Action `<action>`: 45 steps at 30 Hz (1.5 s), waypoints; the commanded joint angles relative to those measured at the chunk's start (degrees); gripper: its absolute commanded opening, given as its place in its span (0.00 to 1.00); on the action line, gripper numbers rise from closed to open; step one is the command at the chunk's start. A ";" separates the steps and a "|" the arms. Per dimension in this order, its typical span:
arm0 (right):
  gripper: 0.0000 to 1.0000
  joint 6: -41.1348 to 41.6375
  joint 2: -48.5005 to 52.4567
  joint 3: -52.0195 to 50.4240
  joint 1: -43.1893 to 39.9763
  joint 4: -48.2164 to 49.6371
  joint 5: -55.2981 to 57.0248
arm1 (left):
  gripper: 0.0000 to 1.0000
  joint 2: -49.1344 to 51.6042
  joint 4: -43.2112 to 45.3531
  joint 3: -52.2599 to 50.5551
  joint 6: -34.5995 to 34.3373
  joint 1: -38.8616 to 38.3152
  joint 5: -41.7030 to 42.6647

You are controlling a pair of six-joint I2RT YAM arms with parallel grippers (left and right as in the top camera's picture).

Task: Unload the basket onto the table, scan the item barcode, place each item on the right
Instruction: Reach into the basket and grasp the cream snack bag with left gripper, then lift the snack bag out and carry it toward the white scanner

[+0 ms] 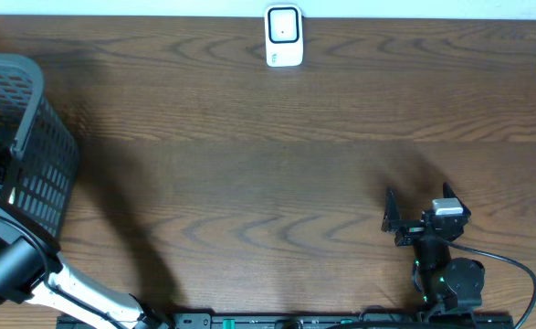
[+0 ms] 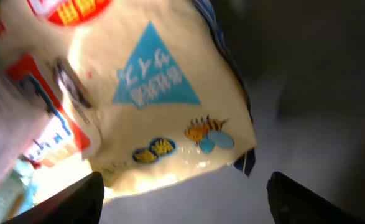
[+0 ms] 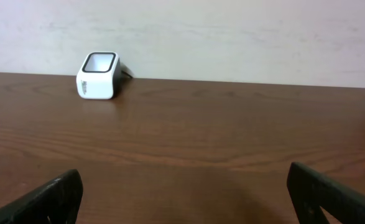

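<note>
**Jaws spread wide on both arms, one over a cream packet, one over bare table**

The left gripper [image 2: 182, 200] stands released, its two dark fingertips [image 2: 76, 198] far apart at the bottom corners of the wrist view and nothing clasped between them. Just beyond them lies a cream packet [image 2: 163, 93] printed with a blue triangle and a small bee drawing, its lower edge near the left fingertip but not gripped. A red-and-white package [image 2: 42, 121] lies against it on the left, with a dark wall behind it on the right. From overhead, the left arm [image 1: 16, 265] reaches to the dark mesh basket [image 1: 39, 155] at the left edge of the wooden table [image 1: 249, 164]; the gripper itself cannot be made out there. At the table's far edge, near the middle, a white barcode scanner [image 1: 284, 37] sits upright, well apart from both arms. At the near right, the right gripper [image 3: 182, 193] is likewise released and holds nothing, its fingers wide over bare wood and facing the scanner across the table.
</note>
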 commanded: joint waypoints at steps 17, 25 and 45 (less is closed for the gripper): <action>0.99 0.59 -0.26 -0.20 -0.02 -0.09 0.04 | 0.84 1.42 10.32 -2.80 11.15 -5.81 -19.87; 0.99 0.59 -0.26 -0.20 -0.02 -0.09 0.04 | 0.60 4.26 10.97 -3.98 10.99 -5.60 -19.32; 0.99 0.59 -0.26 -0.20 -0.02 -0.09 0.04 | 0.07 -11.85 10.56 -3.93 2.78 -5.60 -1.64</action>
